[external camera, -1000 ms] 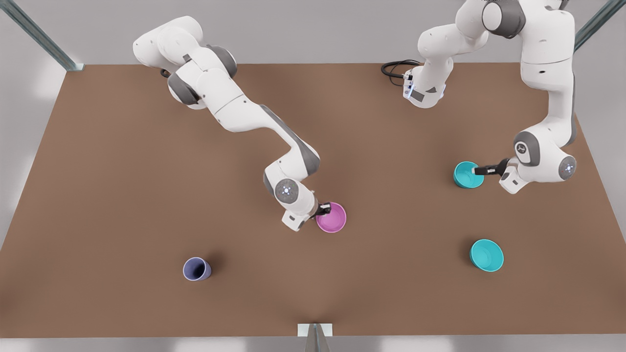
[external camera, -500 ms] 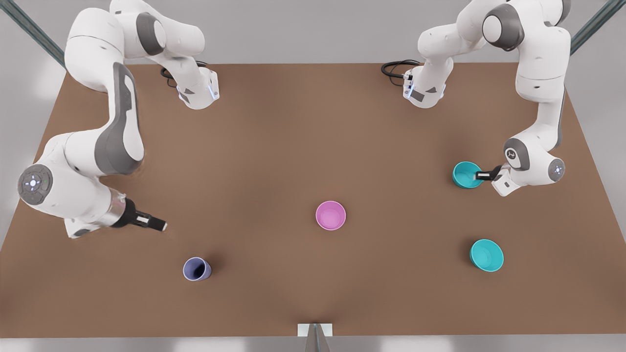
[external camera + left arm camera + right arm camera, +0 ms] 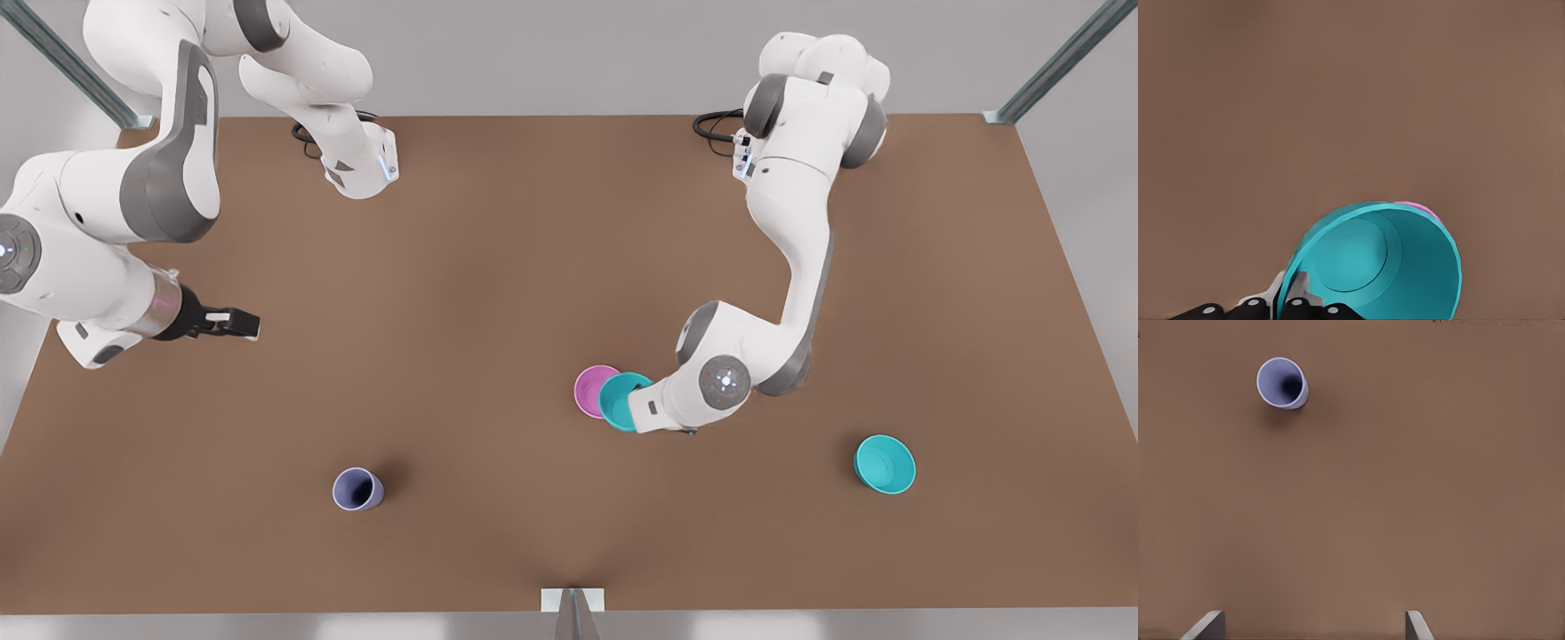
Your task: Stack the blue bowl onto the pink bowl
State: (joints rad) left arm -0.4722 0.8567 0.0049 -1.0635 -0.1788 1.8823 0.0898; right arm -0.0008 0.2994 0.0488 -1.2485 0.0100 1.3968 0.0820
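Note:
The blue bowl [image 3: 616, 402] hangs tilted in the air, overlapping the edge of the pink bowl [image 3: 590, 388] that faces the front view's right. My left gripper [image 3: 1286, 298] is shut on the blue bowl's [image 3: 1385, 267] rim, one finger inside and one outside. A sliver of the pink bowl [image 3: 1421, 209] peeks out behind the blue bowl's rim. The pink bowl stands upright on the table near the middle. My right gripper [image 3: 238, 324] hovers open and holds nothing at the front view's far left, well away from both bowls.
A second teal bowl [image 3: 885, 463] sits at the front view's lower right. A lavender-blue cup [image 3: 357, 489] stands at the lower left, in the right wrist view [image 3: 1281, 383] too. The brown table [image 3: 498, 267] stretches wide between the arms.
The left arm has carried the blue bowl from the front view's right side across to the pink bowl. The right arm, earlier at the pink bowl, has drawn back to the far left.

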